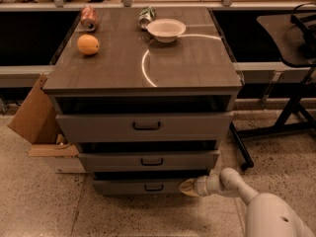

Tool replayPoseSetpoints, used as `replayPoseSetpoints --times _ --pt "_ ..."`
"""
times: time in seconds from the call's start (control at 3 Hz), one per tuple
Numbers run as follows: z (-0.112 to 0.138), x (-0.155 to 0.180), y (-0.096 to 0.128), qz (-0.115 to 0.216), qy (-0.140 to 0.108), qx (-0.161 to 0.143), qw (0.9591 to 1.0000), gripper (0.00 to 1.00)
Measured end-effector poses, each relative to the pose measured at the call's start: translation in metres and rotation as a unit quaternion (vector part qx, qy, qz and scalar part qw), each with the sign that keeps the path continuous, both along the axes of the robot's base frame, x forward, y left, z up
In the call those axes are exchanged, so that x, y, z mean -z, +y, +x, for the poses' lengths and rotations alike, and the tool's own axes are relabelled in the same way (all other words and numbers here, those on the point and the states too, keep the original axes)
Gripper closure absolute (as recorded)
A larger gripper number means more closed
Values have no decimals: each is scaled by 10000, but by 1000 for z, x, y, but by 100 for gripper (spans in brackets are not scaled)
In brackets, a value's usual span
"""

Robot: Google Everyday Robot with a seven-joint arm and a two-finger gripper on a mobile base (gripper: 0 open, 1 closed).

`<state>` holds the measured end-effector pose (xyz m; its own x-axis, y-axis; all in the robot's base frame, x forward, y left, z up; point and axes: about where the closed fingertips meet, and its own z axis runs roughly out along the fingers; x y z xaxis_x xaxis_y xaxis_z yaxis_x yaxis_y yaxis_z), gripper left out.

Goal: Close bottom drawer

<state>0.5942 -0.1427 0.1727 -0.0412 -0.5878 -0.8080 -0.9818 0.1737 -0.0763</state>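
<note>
- I see the bottom drawer point(148, 186) at the foot of the desk point(187, 63), lowest of three. Its front faces the camera and its long axis runs left to right.
- A dark gap shows above its front; a small dark handle sits at its centre.
- The end effector point(187, 187) is low on the right, its pale tip at the right end of the bottom drawer's front. It is closed.
- The white arm point(237, 184) reaches in from the lower right corner.
- The middle drawer point(148, 161) and top drawer point(143, 126) have flat grey-brown fronts with dark handles.
- The desk top is smooth, brown and bears a curved bright reflection. It carries an orange point(88, 44), a white bowl point(166, 29), a red can point(89, 18) and a green can point(146, 17), both lying down.
- The floor point(44, 206) is speckled stone.
- A cardboard box point(32, 110) is left of the desk; a black stand point(291, 83) is on the right.
</note>
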Motion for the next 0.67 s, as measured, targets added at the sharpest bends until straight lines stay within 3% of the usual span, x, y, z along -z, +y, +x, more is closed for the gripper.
replayPoseSetpoints --times 0.67 --pt "-11 -7 7 21 50 -203 9998 100"
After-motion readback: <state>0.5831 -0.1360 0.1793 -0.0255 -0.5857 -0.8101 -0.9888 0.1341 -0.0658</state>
